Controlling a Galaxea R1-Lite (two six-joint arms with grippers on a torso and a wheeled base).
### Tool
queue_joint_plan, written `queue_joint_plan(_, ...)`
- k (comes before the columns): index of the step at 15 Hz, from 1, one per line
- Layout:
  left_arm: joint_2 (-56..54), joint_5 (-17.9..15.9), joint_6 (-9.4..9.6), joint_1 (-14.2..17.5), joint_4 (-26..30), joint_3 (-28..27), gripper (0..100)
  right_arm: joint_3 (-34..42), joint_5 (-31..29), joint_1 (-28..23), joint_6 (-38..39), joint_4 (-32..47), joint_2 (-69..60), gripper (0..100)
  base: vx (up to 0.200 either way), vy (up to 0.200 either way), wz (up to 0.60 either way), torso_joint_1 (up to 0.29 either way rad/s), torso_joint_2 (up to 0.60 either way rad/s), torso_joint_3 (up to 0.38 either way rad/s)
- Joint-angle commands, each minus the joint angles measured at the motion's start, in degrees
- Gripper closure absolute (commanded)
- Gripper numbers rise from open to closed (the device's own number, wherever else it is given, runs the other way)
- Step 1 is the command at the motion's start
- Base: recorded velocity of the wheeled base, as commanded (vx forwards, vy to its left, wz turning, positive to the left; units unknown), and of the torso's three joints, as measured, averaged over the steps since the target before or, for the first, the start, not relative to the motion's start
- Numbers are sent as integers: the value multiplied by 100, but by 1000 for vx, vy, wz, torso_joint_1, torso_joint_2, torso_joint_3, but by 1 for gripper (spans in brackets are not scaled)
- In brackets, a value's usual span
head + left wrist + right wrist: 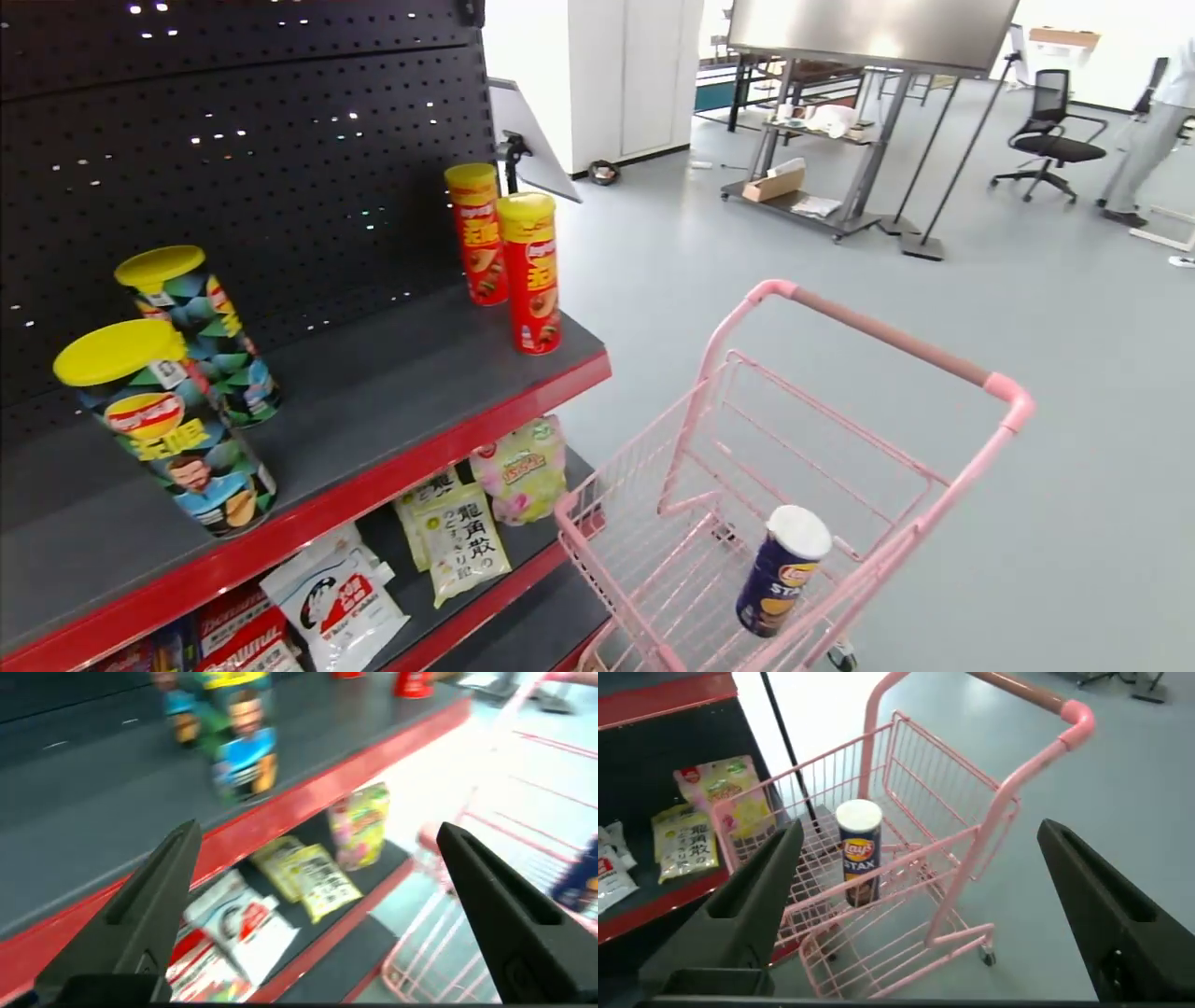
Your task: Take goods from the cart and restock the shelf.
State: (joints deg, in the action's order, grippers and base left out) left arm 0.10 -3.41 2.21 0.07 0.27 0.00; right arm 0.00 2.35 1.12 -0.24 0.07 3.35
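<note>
**Both tools open; can sits in cart**

L tool (318, 838) has its jaws spread wide with nothing btwn them. It hangs in front of the shelf (392, 364) edge, over snack bags (308, 873) on the lower tier. R tool (920, 833) is also wide open and empty, above the pink cart (887, 336). The dark blue chip can (782, 571), w/ white lid, stands upright in the cart basket. On the top shelf, two red cans (529, 273) stand at the right end and two yellow-lid cans (163, 425) at the left, all upright.

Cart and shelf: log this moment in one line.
cart: one dark can standing inside | shelf: four yellow-lidded cans | left gripper: jaws open, empty | right gripper: jaws open, empty, facing cart
</note>
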Motion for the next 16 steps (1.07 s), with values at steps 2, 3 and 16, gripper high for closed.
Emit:
queue_joint_plan(2,8,-1,-1,1,0,0,0,0,2,28,-2,1,-89,0,0,0,-600,-2,2,2)
queue_joint_plan(3,8,-1,-1,1,0,0,0,0,2,28,-2,1,-89,0,0,0,0,0,0,0)
queue_joint_plan(16,8,-1,-10,1,0,0,0,-3946,20,90,1053,344,4956,0,0,0,0,0,0,0)
